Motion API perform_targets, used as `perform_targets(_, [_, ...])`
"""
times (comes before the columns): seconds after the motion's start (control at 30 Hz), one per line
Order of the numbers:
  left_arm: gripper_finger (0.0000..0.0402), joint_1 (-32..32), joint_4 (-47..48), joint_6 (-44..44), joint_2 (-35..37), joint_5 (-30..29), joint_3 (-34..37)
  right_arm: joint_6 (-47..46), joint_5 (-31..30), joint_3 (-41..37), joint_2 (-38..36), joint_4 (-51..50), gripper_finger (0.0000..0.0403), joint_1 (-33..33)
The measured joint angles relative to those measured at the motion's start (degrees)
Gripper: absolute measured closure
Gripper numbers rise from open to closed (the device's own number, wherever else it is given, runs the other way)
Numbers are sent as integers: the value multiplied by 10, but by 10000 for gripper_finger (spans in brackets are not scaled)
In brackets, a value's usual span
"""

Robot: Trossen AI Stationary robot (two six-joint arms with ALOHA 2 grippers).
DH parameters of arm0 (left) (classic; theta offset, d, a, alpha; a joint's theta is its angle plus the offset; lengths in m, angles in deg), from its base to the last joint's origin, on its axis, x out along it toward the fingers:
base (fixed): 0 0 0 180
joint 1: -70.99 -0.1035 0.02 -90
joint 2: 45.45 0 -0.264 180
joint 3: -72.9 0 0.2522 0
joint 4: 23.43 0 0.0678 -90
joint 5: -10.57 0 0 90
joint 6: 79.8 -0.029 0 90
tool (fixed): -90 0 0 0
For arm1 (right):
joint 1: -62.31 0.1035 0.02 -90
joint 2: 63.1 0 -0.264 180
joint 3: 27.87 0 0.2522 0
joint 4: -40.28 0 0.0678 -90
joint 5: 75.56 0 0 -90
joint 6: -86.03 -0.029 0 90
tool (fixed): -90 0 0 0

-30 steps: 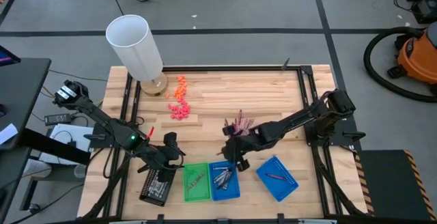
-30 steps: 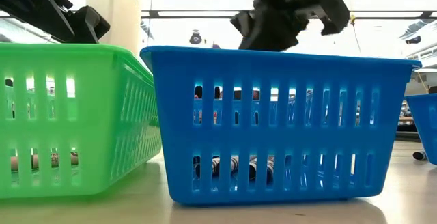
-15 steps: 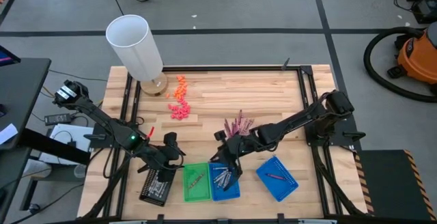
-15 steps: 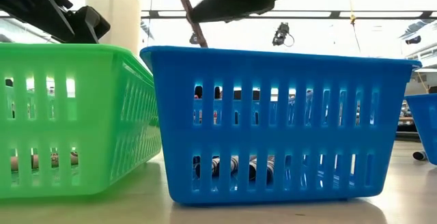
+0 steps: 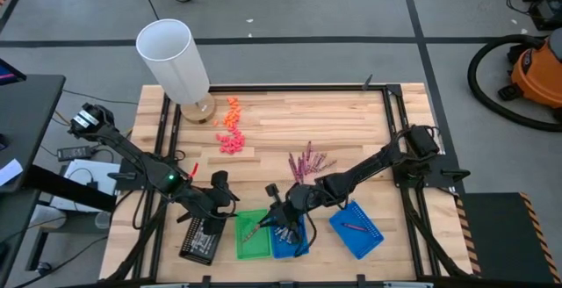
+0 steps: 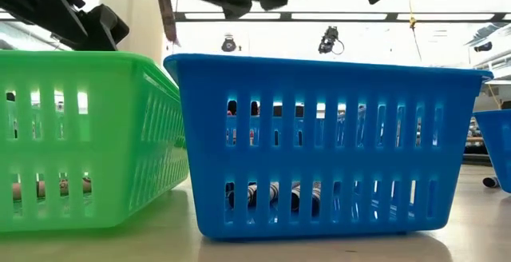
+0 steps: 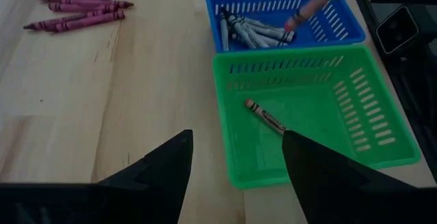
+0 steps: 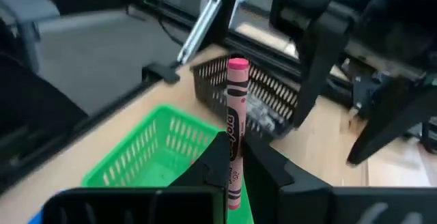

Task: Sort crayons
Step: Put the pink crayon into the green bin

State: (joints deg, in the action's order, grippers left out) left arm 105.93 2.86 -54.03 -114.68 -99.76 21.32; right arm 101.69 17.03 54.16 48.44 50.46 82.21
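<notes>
High view: you have three trays part-filled; loose crayons point(image 5: 306, 160) remain on the table. Right gripper point(image 8: 232, 157) pinches one crayon point(image 8: 235, 125); left gripper point(image 7: 235, 159) gapes empty.

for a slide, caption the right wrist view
Right gripper shut on a pink crayon above the green tray.

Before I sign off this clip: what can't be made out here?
- Right pincer, shut on a pink crayon: which basket it hangs over; low view crops it.
- Green basket: contents, behind slats in low view.
- Blue basket: grey crayon count, overlapping.
- Far blue basket: its crayon's lettering, too small.
</notes>
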Motion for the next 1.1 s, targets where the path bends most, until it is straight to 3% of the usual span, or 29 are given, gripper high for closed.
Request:
perform_targets(0.23, [164,0,-4,0,-2,0,0,25,-42,0,26,23,354,6])
perform_targets(0.57, [164,0,-5,0,-2,0,0,35,-67,-1,29,0,285,7])
perform_targets(0.8, [164,0,-4,0,-2,0,0,51,-196,-1,-21,-121,276,10])
perform_targets(1.1, [164,0,-3,0,-2,0,0,1,-250,-1,-74,-303,277,-7])
